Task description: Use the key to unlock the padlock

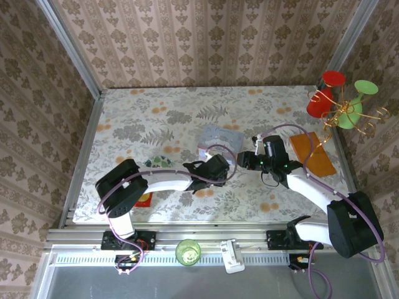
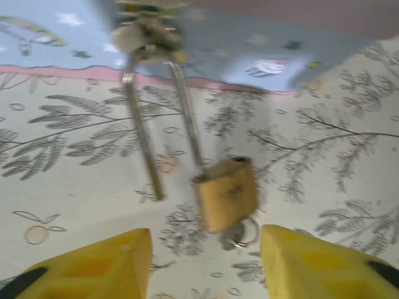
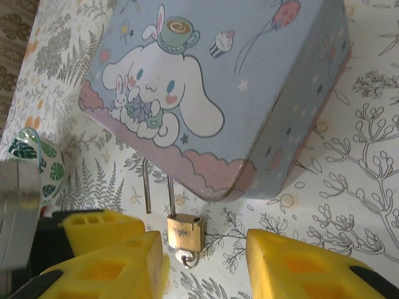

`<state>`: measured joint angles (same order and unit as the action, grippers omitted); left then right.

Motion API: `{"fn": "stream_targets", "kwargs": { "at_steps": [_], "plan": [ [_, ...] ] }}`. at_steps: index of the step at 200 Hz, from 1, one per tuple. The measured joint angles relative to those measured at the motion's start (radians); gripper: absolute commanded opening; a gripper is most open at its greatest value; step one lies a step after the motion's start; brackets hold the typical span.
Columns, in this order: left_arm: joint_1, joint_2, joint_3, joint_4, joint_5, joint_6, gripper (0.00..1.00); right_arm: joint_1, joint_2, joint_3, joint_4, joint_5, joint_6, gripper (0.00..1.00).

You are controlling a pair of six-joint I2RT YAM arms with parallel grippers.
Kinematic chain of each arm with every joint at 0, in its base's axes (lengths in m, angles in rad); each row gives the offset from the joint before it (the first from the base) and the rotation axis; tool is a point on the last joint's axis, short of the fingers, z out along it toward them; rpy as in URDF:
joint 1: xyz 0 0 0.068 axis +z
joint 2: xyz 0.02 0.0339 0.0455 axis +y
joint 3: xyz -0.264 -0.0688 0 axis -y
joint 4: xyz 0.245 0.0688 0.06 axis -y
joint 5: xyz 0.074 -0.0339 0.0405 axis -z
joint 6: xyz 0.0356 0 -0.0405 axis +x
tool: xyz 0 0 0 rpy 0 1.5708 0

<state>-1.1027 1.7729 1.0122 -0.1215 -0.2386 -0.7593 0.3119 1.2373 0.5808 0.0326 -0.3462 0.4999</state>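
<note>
Jaws of both arms apart, empty; padlock (image 3: 185, 232) between, by the edge of the tin (image 3: 249, 93).

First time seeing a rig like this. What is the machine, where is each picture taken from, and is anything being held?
Two robot arms are bolted at a table's near edge. The overhead picture looks down on both: left arm, right arm. The other two come from cameras on each wrist, so the yellow jaws at the bottom are the arm's own. On the flowered table lies a pale blue tin with a small brass padlock at its edge. Both pairs of jaws stand open, holding nothing.
</note>
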Motion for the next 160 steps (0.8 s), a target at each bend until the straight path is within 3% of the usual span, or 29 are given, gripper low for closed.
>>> {"fn": "stream_targets", "kwargs": {
  "at_steps": [80, 120, 160],
  "plan": [
    [-0.010, 0.137, 0.137, -0.116, -0.042, 0.036, 0.53, -0.005, 0.014, 0.019, -0.006, 0.005, 0.002, 0.40],
    [-0.021, 0.228, 0.275, -0.230, -0.091, 0.095, 0.47, -0.011, 0.025, 0.020, 0.002, 0.082, 0.004, 0.40],
    [-0.028, 0.259, 0.335, -0.311, -0.153, 0.129, 0.47, -0.026, 0.096, 0.026, 0.047, 0.108, 0.020, 0.39]
  ]
}}
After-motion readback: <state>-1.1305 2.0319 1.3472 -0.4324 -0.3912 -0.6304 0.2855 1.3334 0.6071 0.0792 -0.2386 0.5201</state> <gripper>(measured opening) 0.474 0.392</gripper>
